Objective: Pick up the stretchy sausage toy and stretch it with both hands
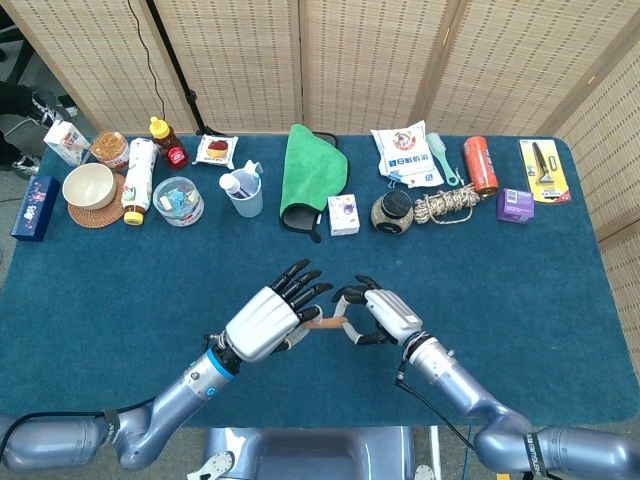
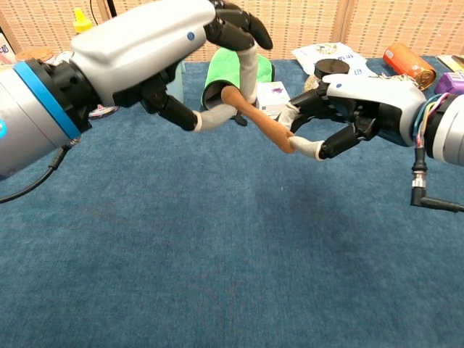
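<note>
The sausage toy (image 2: 257, 122) hangs in the air above the blue table (image 1: 520, 300), near its front edge, drawn out into a thin brown strand that slopes down from upper left to lower right in the chest view. From the head camera it shows only as a short tan line (image 1: 325, 325) between the two hands. The left hand (image 2: 156, 45) pinches the upper end between thumb and a fingertip, the other fingers arched above it — this end sits higher. The right hand (image 2: 362, 109) pinches the lower end the same way, thumb below and fingers curled over the top. Both hands are well clear of the cloth, and a gap lies between them with the toy bridging it.

Beyond them, along the far edge of the table, stands a row of other things: a green mitt with a dark lining near the middle, a small white box (image 1: 343, 214) just beside it, a dark-lidded jar (image 1: 392, 210), a coil of rope (image 1: 447, 206), a white snack bag (image 1: 404, 152) and an orange can (image 1: 479, 165). To the left are a light blue cup (image 1: 244, 192), a clear container (image 1: 178, 200), a honey bottle (image 1: 167, 142) and a bowl (image 1: 88, 185) on a woven mat.
</note>
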Motion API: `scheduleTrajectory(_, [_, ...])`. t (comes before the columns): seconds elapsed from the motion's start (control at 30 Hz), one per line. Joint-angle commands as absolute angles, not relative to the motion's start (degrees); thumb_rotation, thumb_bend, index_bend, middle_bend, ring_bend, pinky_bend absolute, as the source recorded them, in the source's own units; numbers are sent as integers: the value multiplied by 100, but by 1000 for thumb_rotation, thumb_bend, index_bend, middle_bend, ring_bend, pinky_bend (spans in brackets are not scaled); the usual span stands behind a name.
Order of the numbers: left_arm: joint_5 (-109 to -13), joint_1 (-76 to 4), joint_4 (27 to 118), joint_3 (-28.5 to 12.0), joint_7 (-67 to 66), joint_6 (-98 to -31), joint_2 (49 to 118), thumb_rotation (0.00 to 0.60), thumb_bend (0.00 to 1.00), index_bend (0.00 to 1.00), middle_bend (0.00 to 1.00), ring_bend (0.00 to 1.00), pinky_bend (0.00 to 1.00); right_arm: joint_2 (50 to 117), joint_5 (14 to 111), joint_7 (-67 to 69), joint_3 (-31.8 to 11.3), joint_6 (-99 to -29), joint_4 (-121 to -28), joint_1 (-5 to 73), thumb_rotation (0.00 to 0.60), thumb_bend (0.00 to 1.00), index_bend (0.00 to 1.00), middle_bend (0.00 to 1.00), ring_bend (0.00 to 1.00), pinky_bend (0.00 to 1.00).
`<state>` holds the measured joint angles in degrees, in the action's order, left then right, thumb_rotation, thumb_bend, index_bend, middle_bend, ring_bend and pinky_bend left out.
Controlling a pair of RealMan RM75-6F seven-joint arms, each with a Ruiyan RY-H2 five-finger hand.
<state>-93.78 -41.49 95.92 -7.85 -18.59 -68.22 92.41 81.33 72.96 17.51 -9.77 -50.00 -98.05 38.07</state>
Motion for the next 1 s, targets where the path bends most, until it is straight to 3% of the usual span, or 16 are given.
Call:
scheduleTrajectory(0.03, [-9364,-4160,9577,-840,-1794,-6847,9161,600,469,682,229,116,49,8091,7271,1738,-972,-4997,-9788,3789,600,538,687,299,266,0])
scheduleTrajectory(0.33, [-9376,-4173,9466,-839,-1653,-6861,9036,600,504,741,294,177,135,8027,7254,1837,-971,-5043,-9744,3715,600,542,699,311,281,0])
scheduleTrajectory(1.0, [-9294,-4158,9526,-1129,-1477,-7112,8575,600,504,744,307,187,137,7854,7216,1976,-929,-5009,-9366,3594,600,542,692,311,282,0])
